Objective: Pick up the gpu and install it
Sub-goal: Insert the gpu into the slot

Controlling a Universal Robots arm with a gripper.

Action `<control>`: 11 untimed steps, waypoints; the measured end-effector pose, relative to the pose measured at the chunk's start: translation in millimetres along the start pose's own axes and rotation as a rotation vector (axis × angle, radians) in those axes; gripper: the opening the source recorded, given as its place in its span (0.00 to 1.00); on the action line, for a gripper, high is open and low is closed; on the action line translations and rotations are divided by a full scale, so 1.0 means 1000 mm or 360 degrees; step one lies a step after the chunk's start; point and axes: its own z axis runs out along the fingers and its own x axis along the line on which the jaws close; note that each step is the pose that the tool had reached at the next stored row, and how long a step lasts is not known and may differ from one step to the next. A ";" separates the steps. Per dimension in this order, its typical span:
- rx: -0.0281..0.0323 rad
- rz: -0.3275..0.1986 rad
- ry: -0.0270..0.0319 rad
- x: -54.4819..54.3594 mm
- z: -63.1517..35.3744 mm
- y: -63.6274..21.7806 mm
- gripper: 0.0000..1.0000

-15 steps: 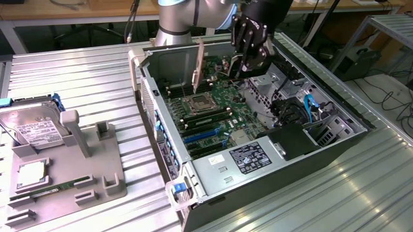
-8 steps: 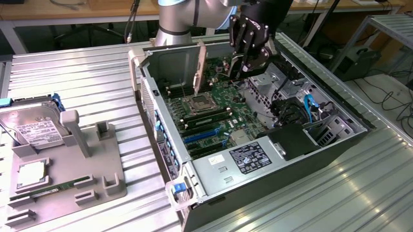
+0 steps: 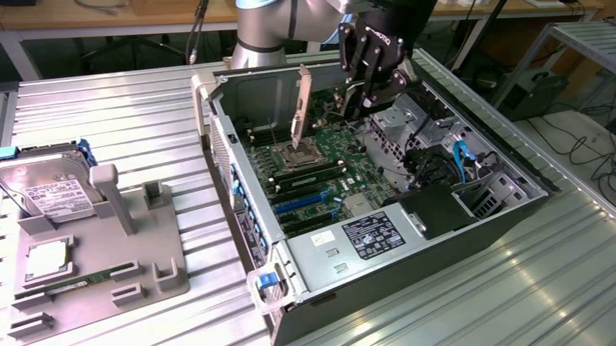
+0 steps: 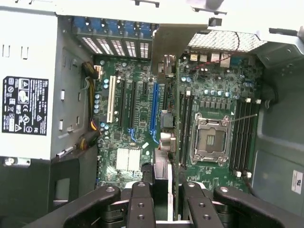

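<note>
I am holding the thin flat green circuit card with its silver metal end bracket, the gpu [image 4: 167, 142], edge-on in the black two-fingered pincer [image 4: 164, 199], whose fingers are clenched on the card's upper edge in the wrist view. Below the card I am looking down at the green motherboard [image 4: 137, 137] with its long blue expansion slot [image 4: 153, 109] and a cream-coloured slot beside it, and further off the square silver processor socket [image 4: 209, 140] flanked by rows of memory slots. In the exterior view the card is hanging upright over the board inside the open black computer case [image 3: 500, 209], its bracket [image 3: 301, 101] pointing up towards the rear wall, with the grey power supply with the black label [image 3: 371, 238] nearer the camera. The step in hand, I judge, is carrying and aligning for insertion; seating calls for the card's lower edge to be squared over a slot and the bracket lined up with the rear openings. Far to the exterior view's left, a grey parts holder [image 3: 106, 252] is sitting on the ribbed metal surface [image 3: 144, 108].
</note>
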 end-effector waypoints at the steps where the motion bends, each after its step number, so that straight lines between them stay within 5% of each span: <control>1: -0.00005 -0.0019 0.00005 0.000 0.0000 0.0000 0.28; 11: -0.00044 -0.0166 0.00040 0.000 0.0013 -0.0001 0.28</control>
